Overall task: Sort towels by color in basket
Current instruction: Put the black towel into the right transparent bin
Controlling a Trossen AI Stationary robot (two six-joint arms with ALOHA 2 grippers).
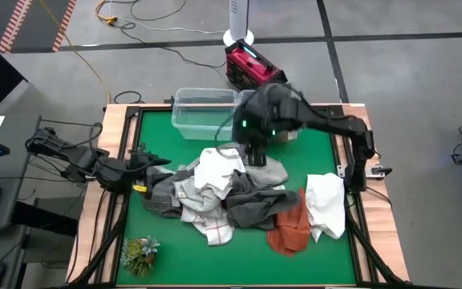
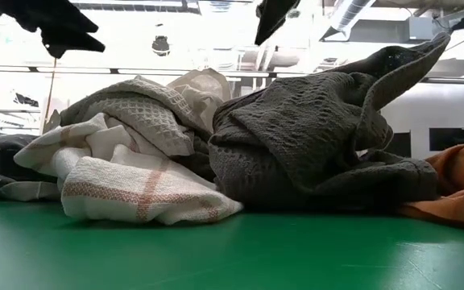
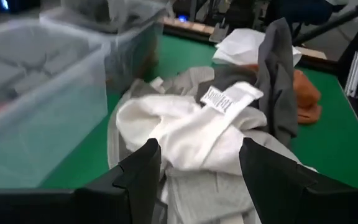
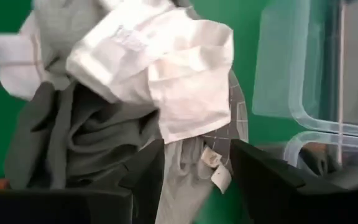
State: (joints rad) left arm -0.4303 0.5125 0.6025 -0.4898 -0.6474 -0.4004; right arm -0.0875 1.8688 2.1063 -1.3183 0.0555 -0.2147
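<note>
A white cloth with faint red stripes (image 2: 139,193) is seen nearest the low camera, lying on the green table mat (image 2: 232,250) against a heaped dark grey waffle-weave towel (image 2: 312,137). The pile's far side is hidden there, and a rust orange cloth (image 2: 457,185) is cut off at three o'clock. From above, the tangled towels are spread across the mat's centre, with a separate white towel (image 1: 326,205) at four o'clock and a clear plastic bin (image 1: 203,112) at twelve. The right gripper (image 1: 257,154) is held over a crumpled white towel (image 1: 219,168), fingers spread and empty. The left gripper (image 1: 152,160), at nine o'clock, is likewise spread beside the pile. A small green plant (image 1: 139,253) is set at seven o'clock.
</note>
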